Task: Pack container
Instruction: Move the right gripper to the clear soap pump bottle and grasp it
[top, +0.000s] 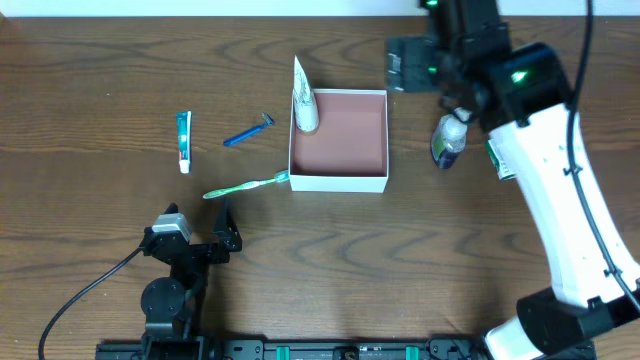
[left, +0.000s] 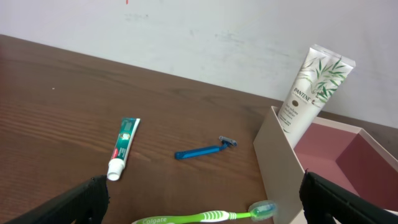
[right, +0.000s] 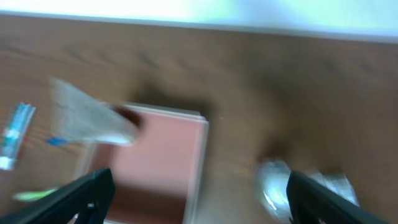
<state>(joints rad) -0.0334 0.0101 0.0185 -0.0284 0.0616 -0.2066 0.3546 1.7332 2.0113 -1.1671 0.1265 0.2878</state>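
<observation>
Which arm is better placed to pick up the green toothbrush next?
Left. Its open left gripper sits close to the toothbrush, left of the container. The right gripper is beyond the container's right wall, near the bottle.

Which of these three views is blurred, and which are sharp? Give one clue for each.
Right wrist: blurred, the container smeared and soft-edged. Left wrist: sharp, lettering on the white tube readable. Overhead: sharp, wood grain of the table crisp, light even.

Dark brown wood-grain table (top: 80, 260) under even light, a plain off-white wall (left: 186, 37) along its far edge.
</observation>
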